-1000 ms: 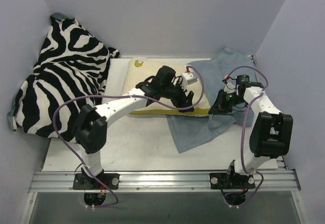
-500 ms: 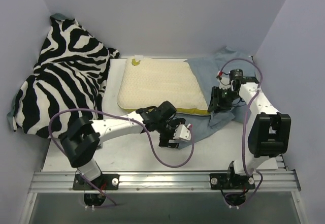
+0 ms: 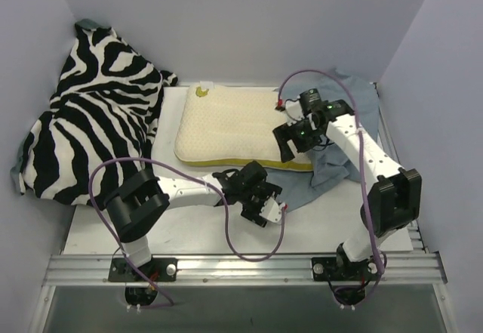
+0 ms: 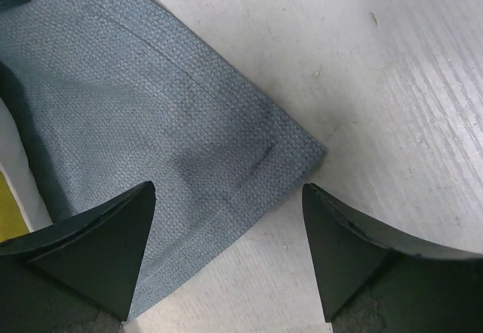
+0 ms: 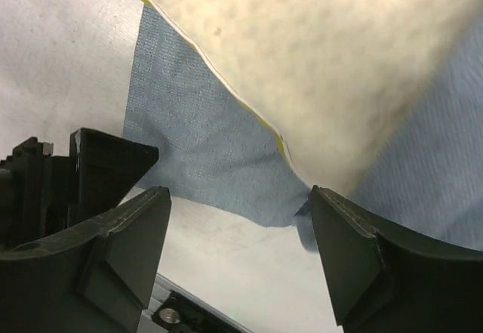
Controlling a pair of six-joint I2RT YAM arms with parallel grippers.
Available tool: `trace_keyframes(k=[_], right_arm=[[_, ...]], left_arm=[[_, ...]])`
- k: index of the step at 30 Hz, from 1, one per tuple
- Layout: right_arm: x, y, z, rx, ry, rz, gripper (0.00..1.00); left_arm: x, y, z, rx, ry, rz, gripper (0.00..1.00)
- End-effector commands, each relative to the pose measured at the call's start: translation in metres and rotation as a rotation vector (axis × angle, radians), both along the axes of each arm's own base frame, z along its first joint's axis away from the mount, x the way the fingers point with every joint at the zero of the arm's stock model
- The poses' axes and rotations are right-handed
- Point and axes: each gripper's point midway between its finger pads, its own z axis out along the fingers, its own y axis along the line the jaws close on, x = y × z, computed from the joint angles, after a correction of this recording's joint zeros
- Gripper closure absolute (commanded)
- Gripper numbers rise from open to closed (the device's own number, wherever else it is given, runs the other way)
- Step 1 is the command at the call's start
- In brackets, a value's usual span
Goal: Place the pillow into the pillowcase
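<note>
**Pillow outside the pillowcase, both grippers released**

Pillow (image 3: pixel 238 129) lies flat at the back middle of the table (image 3: pixel 196 231), bumpy cream face up, yellow edge along its near side and the small yellow mark at its far left corner. It is not in the sack: you can see it lying on top of the pillowcase (image 3: pixel 343 95), whose grey-blue cloth shows beyond the pillow's right side and below its near right edge, rumpled towards the right wall.

Left gripper (image 4: pixel 228 197): fingers spread wide with nothing between them. In your left wrist view they straddle a hemmed corner of the grey-blue cloth, which lies flat on the white table top (whether the fingertips touch the cloth cannot be told). A sliver of yellow shows at the far left of that view. From above, this gripper sits low, just in front of the pillow's near right corner.

Right gripper (image 5: pixel 238 197): also released, jaws well apart and holding nothing. Its camera looks down on the pillow's cream face, out of focus, with the yellow edge running diagonally, grey-blue cloth beneath it and bare table beyond. From above, you see it over the pillow's right end.

Zebra-print cloth (image 3: pixel 90 114) is heaped at the left, against the wall, just beside the pillow's left edge.
</note>
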Motion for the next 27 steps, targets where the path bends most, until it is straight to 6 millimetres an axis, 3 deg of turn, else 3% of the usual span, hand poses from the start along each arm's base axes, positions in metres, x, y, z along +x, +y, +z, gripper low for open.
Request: trace_keyframes(k=[1,6,11,15,18,22,23,25,26,27], right_arm=[[0.016,0.019,-0.014,-0.103,-0.018,0.170,0.23],[0.041,0.041,-0.030,-0.179,-0.077,0.282,0.17],[0.048,0.048,-0.057,-0.252,-0.072,0.368,0.14],[0.050,0.044,-0.072,-0.289,-0.046,0.380,0.20],[0.049,0.042,-0.076,-0.302,-0.038,0.382,0.30],[0.047,0.036,-0.077,-0.318,-0.036,0.388,0.49],[0.046,0.035,-0.078,-0.327,-0.036,0.390,0.54],[0.042,0.028,-0.080,-0.345,-0.029,0.402,0.73],[0.042,0.023,-0.081,-0.361,-0.027,0.402,0.79],[0.042,0.019,-0.080,-0.371,-0.032,0.401,0.93]], left_arm=[[-0.004,-0.006,0.002,-0.026,-0.042,-0.052,0.14],[-0.009,-0.003,0.003,-0.027,-0.044,-0.061,0.13],[-0.011,-0.011,0.010,-0.051,-0.071,-0.071,0.12],[-0.003,-0.019,-0.003,-0.029,-0.113,-0.079,0.12],[0.008,-0.025,-0.018,0.006,-0.152,-0.070,0.14],[0.020,-0.015,-0.039,0.099,-0.161,-0.059,0.30],[0.021,-0.012,-0.042,0.110,-0.158,-0.062,0.46],[0.018,-0.001,-0.044,0.146,-0.127,-0.079,0.63],[0.015,0.001,-0.037,0.144,-0.112,-0.087,0.80],[0.014,0.002,-0.032,0.152,-0.099,-0.086,0.88]])
